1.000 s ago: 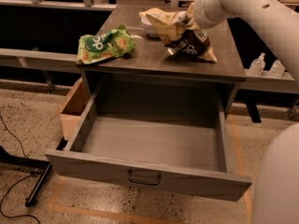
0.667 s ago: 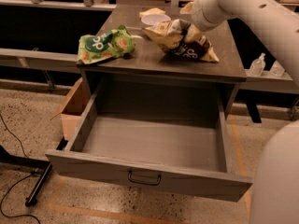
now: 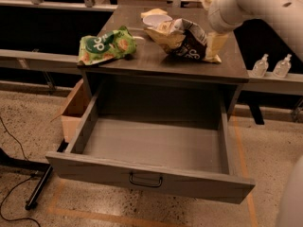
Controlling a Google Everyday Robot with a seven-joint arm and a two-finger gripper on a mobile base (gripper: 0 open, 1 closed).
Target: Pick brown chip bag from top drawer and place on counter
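"Brown foil with a cream end: where is that crumpled dark brown chip bag (image 3: 187,40) lying?"

"It is lying on the glossy grey-brown counter (image 3: 156,63), its white lettering too creased to read. One green chip bag (image 3: 106,44) nearby is showing 'op'."

"And the gripper (image 3: 211,19)?"

"It is hovering by the brown bag's right end. It is open and holding nothing. One wide grey wooden top drawer (image 3: 142,176) is standing open, and two small clear bottles (image 3: 260,66) are standing to the right."

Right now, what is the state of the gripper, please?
Gripper: above the counter, by the right end of the brown bag; it is open and holding nothing.
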